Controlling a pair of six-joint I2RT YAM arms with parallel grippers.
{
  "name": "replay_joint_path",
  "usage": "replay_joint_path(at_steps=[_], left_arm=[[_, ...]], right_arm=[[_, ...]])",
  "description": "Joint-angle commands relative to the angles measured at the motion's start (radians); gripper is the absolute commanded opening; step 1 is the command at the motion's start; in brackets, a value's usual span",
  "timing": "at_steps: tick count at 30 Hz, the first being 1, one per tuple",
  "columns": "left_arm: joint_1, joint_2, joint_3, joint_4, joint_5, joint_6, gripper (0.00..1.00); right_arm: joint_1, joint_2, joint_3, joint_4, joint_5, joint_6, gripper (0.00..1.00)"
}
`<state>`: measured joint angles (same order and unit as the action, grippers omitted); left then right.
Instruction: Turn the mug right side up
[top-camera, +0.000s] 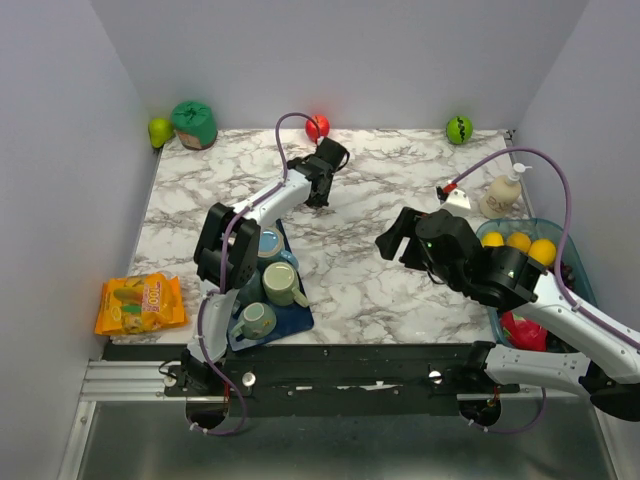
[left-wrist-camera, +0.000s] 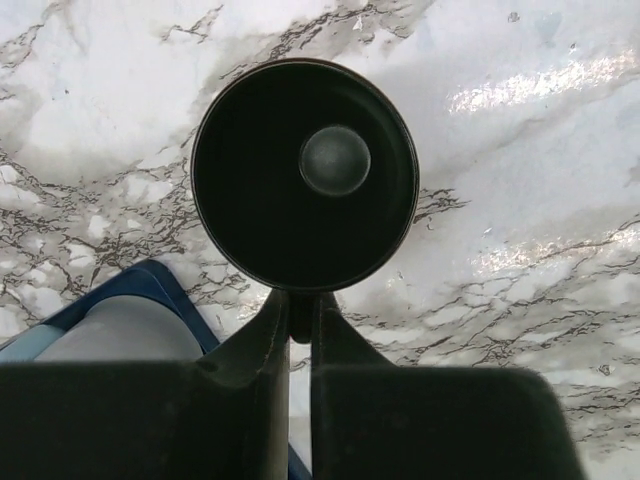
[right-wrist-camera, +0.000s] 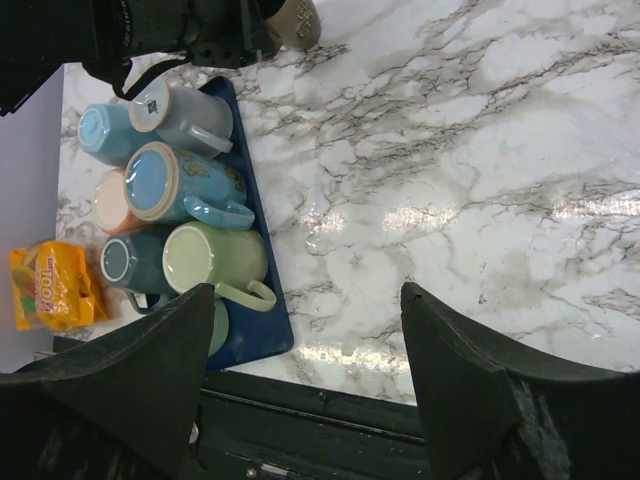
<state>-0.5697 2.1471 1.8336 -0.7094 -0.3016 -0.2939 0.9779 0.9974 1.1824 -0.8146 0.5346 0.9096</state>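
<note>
The left gripper (left-wrist-camera: 300, 330) holds nothing and is right by the black mug (left-wrist-camera: 305, 175), with the blue tray (left-wrist-camera: 145, 288) just beside it. The right gripper (right-wrist-camera: 310, 390) gapes empty.

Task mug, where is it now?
Left wrist view: mug mouth-up at the left gripper. Top view: far-centre of the table, beyond the blue tray.

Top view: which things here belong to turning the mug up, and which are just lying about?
In the job:
- mug, standing mouth up
- left gripper, right by it

Lying about:
- tray with other mugs
- snack bag
- soap bottle
- green ball
- red apple
- right gripper, open and idle
</note>
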Motion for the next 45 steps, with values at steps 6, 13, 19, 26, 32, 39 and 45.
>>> replay_joint_path(at_steps=[6, 13, 19, 26, 32, 39, 45], left_arm=[[0.001, -0.065, -0.062, 0.088, -0.024, -0.008, 0.58], [0.001, -0.223, -0.043, 0.085, -0.008, -0.001, 0.74], [-0.001, -0.425, -0.075, 0.050, 0.012, -0.002, 0.90], [-0.001, -0.726, -0.230, 0.039, 0.004, -0.004, 0.99], [0.004, -0.973, -0.353, 0.031, 0.005, -0.008, 0.99], [0.004, -1.115, -0.362, -0.039, 0.010, -0.013, 0.99], [0.004, -1.159, -0.343, -0.053, 0.036, -0.013, 0.99]], right_arm=[[-0.002, -0.003, -0.001, -0.057, 0.004, 0.008, 0.89], [-0.001, 0.027, -0.006, 0.021, -0.099, -0.110, 0.95], [0.002, 0.162, -0.024, 0.186, -0.349, -0.382, 0.95], [0.145, 0.395, 0.002, 0.339, -0.381, -0.638, 0.97], [0.220, 0.601, 0.081, 0.394, -0.465, -0.693, 0.95], [0.223, 0.750, 0.111, 0.451, -0.455, -0.689, 0.89], [0.223, 0.845, 0.154, 0.477, -0.464, -0.721, 0.83]])
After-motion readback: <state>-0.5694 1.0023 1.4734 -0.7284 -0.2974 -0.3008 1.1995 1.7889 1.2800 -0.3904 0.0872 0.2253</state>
